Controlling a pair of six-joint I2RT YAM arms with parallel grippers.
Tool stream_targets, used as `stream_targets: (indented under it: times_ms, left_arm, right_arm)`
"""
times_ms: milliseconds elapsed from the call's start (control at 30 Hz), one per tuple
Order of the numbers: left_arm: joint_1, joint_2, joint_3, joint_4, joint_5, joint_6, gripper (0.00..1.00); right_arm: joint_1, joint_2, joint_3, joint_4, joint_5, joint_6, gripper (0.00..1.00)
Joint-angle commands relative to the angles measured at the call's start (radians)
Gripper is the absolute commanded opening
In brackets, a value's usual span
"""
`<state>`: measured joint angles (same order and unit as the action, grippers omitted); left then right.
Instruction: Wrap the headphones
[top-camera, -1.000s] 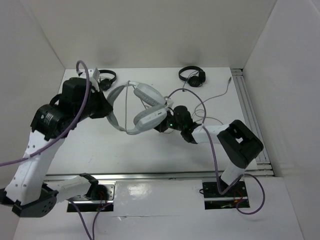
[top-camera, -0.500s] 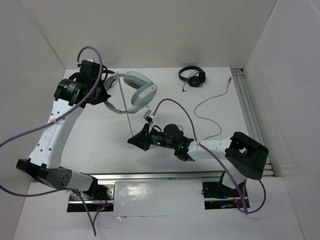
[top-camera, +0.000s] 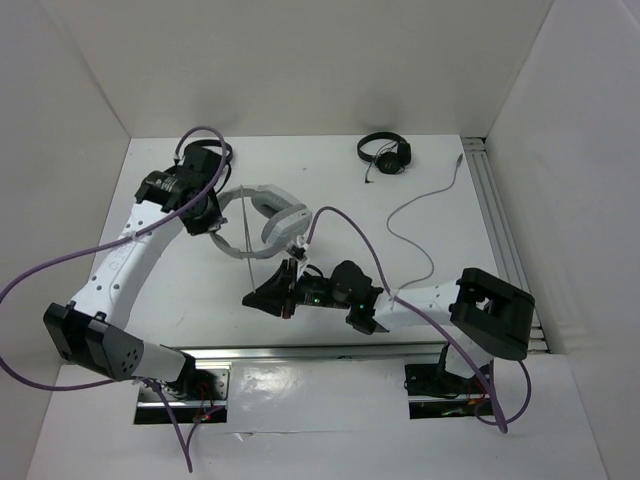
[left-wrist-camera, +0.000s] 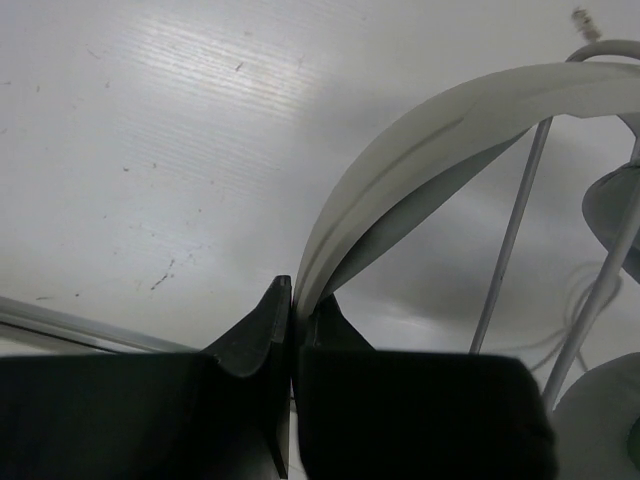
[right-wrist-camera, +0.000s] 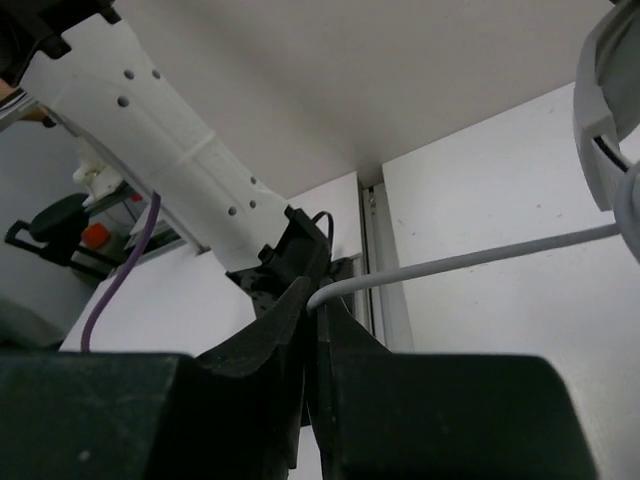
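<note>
The white and light-grey headphones (top-camera: 272, 208) hang at the left centre of the table. My left gripper (top-camera: 212, 222) is shut on their wide headband (left-wrist-camera: 450, 120), which rises from between the jaws of the left gripper (left-wrist-camera: 295, 297). Two thin cable strands (left-wrist-camera: 512, 240) cross beside the band. My right gripper (top-camera: 252, 300) sits in front of the headphones, near the table's front edge. In the right wrist view the right gripper (right-wrist-camera: 316, 300) is shut on the pale cable (right-wrist-camera: 480, 256), which bends at the fingertips and runs right toward an earcup (right-wrist-camera: 606, 120). More cable (top-camera: 420, 215) trails to the back right.
A small black pair of headphones (top-camera: 385, 152) lies at the back centre. A metal rail (top-camera: 500, 230) runs along the right side, with white walls all round. The left arm's white link (right-wrist-camera: 150, 150) and its base stand close to my right gripper.
My left arm has swung the headphones left and lowered them. My right gripper has travelled left and toward the front edge with the cable, pulling it away from the earcups.
</note>
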<state>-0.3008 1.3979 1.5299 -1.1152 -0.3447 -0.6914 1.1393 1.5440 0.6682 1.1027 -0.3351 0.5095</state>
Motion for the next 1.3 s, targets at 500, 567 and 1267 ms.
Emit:
stream_targets:
  times_ms: [500, 567, 1267]
  left_arm:
    - [0.108, 0.045, -0.134, 0.324, -0.286, 0.006, 0.0]
    - [0.108, 0.055, -0.145, 0.324, -0.31, 0.006, 0.0]
    - [-0.175, -0.178, -0.43, 0.456, -0.099, 0.363, 0.0]
  right_arm:
    - [0.068, -0.258, 0.289, -0.431, -0.366, -0.13, 0.0]
    - [0.068, -0.288, 0.409, -0.778, -0.282, -0.242, 0.0]
    - [0.007, -0.277, 0.696, -1.272, 0.795, -0.914, 0.0]
